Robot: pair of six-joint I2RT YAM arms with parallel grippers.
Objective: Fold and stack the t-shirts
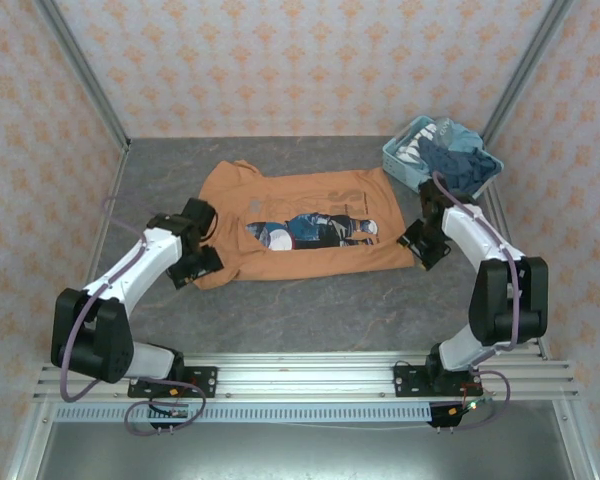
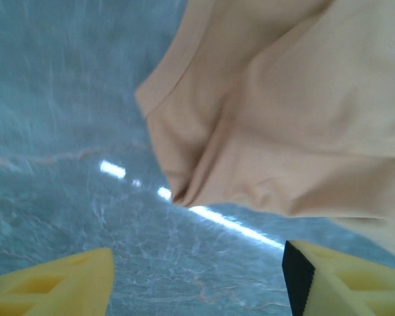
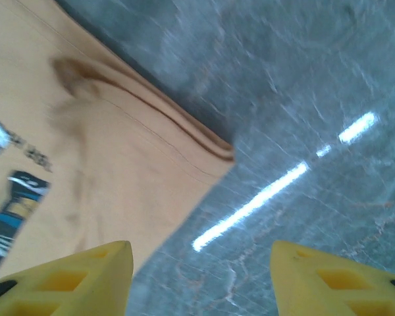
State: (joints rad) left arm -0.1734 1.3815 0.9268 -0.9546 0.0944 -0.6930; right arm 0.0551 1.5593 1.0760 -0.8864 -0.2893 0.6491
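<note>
Left claw point(image 2: 197, 286): open; I see its yellow fingers point(image 2: 52, 283) spread wide, with bare table point(image 2: 66, 131) between them.
Right claw point(image 3: 201, 280): open too, holding nothing.
Orange tee point(image 1: 310, 195): flat mid-table, print up, between my two claws; a bunched edge sits just ahead of the left one and a corner just ahead of the right.
Basket point(image 1: 392, 158): far right corner, with a blue tee point(image 1: 450, 160) heaped inside.
</note>
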